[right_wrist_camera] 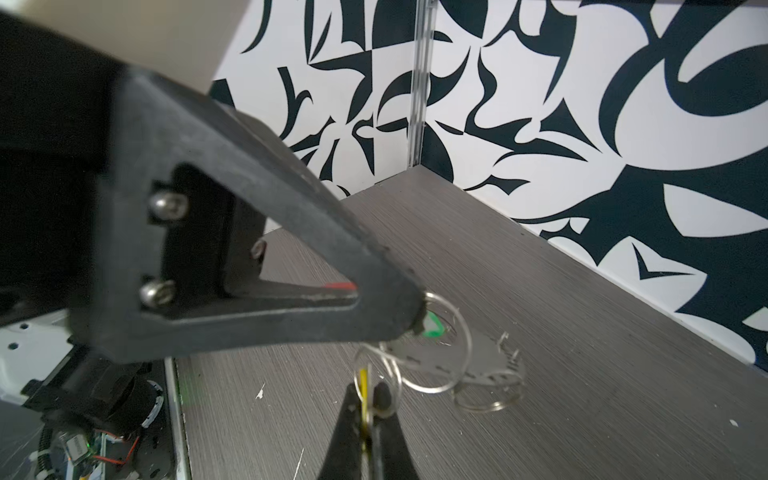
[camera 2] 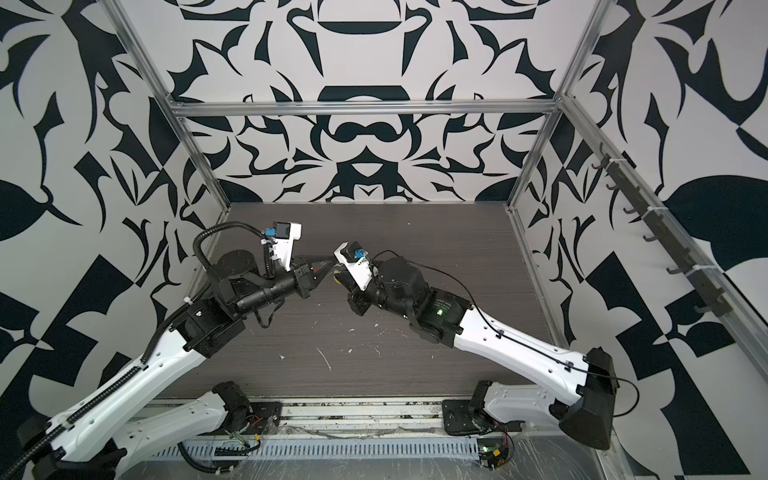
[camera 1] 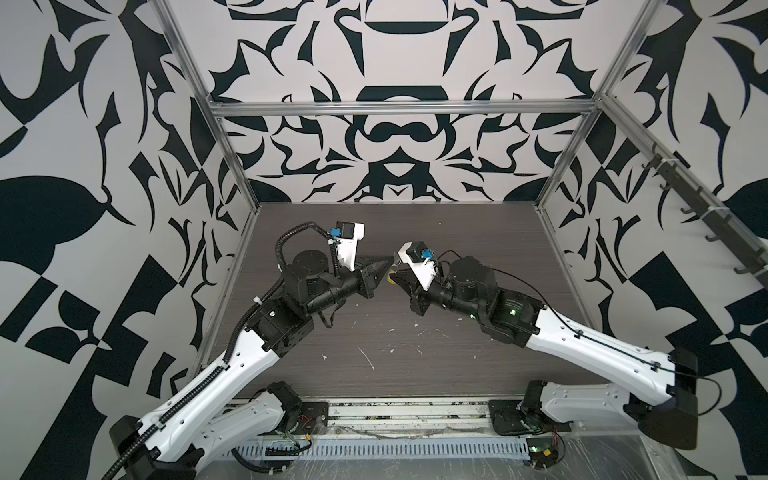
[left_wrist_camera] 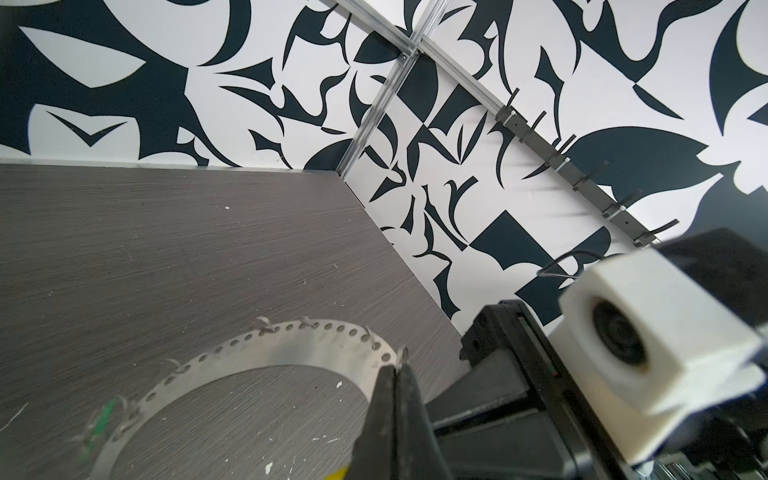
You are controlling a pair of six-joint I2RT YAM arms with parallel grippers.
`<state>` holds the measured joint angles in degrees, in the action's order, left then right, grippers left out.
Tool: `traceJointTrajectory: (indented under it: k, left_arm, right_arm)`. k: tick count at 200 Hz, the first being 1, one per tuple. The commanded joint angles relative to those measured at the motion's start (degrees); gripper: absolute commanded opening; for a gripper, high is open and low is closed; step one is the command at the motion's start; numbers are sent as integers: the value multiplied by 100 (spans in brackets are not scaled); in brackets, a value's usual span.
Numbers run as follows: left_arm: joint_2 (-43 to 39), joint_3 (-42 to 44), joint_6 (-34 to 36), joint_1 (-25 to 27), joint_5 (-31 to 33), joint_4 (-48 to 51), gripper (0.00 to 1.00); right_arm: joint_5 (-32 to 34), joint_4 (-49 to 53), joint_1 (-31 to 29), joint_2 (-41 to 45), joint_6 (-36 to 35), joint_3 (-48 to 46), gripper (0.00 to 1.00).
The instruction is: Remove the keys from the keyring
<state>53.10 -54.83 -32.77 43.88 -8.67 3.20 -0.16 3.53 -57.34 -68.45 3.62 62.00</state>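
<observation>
R claw (right_wrist_camera: pixel 368 395): we see it pinched tight on the yellow key (right_wrist_camera: pixel 364 380). The key is a thin yellow strip standing edge-on btw the two black fingers, w/ its small metal loop just past the tips.

L claw (left_wrist_camera: pixel 394 370): also closed, nipping the outer edge of the keyring (left_wrist_camera: pixel 291 345), a flat grey hoop w/ a row of small holes.

In both top views the two claws meet nearly tip to tip over the middle of the table (camera 1: pixel 478 249). The keyring is mostly hidden behind them there. We judge it's lifted off the table, but can't be sure.

Moving outward in the right wrist view, several thin wire loops (right_wrist_camera: pixel 436 361) hang btw the yellow key and the hoop. They overlap, so we can't tell which passes thru which.

Green key (left_wrist_camera: pixel 99 419): blurred, on the hoop's far arc, well apart from the L claw.

The table is dark wood-grain, w/ white flecks (camera 1: pixel 368 359) scattered toward the front. We see no loose key lying on it.

Progress, as we read it: nothing is off yet, and all three keys look still attached. The step in hand seems to be the L claw steadying the keyring while the R claw works the yellow key free. Left to do: get the yellow key off, then the green and red keys.
</observation>
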Motion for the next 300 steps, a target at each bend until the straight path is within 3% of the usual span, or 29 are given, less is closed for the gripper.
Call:
traceJointTrajectory:
  k: [1, 36, 81, 150, 177, 300]
  left_arm:
    - [-20, 39, 51, 316, 248, -505, 0]
    - [34, 146, 17, 376, 381, -601, 0]
    - [-195, 209, 211, 385, 700, -355, 0]
    - [-596, 227, 489, 382, 1015, -83, 0]
    - [-660, 192, 565, 385, 1016, -3, 0]
    - [-893, 194, 938, 380, 209, 23, 0]
  right_arm:
    - [-181, -573, -93, -191, 159, 329, 0]
    - [-778, -1167, -93, -193, 229, 190, 0]
    - [-1607, -1222, -55, -24, 157, 14, 0]
    - [-959, -676, 215, 391, 342, -276, 0]
    - [-1100, -386, 212, 360, 233, -169, 0]
    - [-736, 5, 206, 656, 99, -237, 0]
